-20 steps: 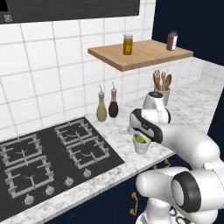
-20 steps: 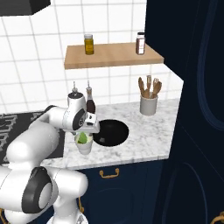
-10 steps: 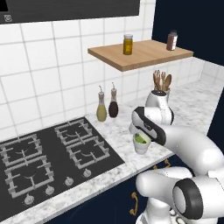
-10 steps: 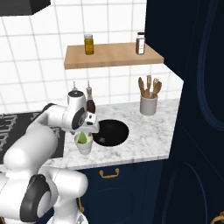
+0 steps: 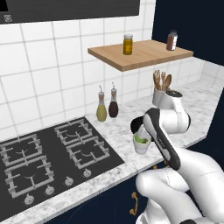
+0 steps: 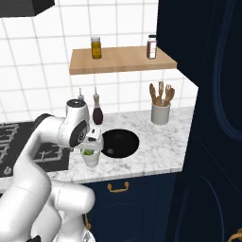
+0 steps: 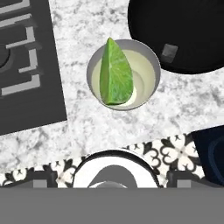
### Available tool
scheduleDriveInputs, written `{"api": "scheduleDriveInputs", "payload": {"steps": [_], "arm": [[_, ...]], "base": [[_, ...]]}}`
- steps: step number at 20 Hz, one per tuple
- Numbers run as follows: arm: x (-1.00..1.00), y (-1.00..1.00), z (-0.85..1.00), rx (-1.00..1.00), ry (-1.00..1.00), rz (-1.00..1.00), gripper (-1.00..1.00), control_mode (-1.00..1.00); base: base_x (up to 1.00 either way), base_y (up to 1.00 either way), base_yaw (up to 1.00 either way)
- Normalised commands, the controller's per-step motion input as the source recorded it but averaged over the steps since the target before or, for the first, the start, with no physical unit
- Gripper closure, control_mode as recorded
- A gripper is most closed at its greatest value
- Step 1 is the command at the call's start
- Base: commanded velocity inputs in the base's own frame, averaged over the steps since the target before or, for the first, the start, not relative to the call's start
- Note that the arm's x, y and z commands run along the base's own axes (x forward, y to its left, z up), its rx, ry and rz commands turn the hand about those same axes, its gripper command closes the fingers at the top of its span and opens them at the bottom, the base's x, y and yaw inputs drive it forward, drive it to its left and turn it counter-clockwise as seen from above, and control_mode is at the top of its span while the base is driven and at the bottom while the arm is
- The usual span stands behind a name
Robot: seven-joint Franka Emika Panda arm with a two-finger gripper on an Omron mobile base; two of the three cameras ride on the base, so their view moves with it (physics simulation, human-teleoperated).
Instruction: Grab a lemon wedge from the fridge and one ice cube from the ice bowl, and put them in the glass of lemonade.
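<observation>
**Wedge is in; the ice cube lies up and to the right**

My gripper [image 6: 93, 142] hangs over the glass of lemonade [image 7: 123, 74] with its jaws spread wide and nothing between them. The lemon wedge [image 7: 115, 75] sits in the glass, long axis running top to bottom in the hand view. The ice bowl [image 7: 192, 39] touches the glass at the upper right, and one ice cube [image 7: 169, 51] lies near its closest rim. My next reach, I judge, goes that way.
</observation>
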Motion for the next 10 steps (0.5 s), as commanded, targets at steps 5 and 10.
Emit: {"api": "scheduleDriveInputs", "payload": {"steps": [5, 10], "arm": [[-0.59, -0.01, 0.80, -0.10, 0.03, 0.00, -1.00, -1.00], [-0.72, -0.05, 0.42, -0.01, 0.01, 0.01, -1.00, -1.00]], "base": [[0.00, 0.00, 0.00], [0.00, 0.00, 0.00]]}}
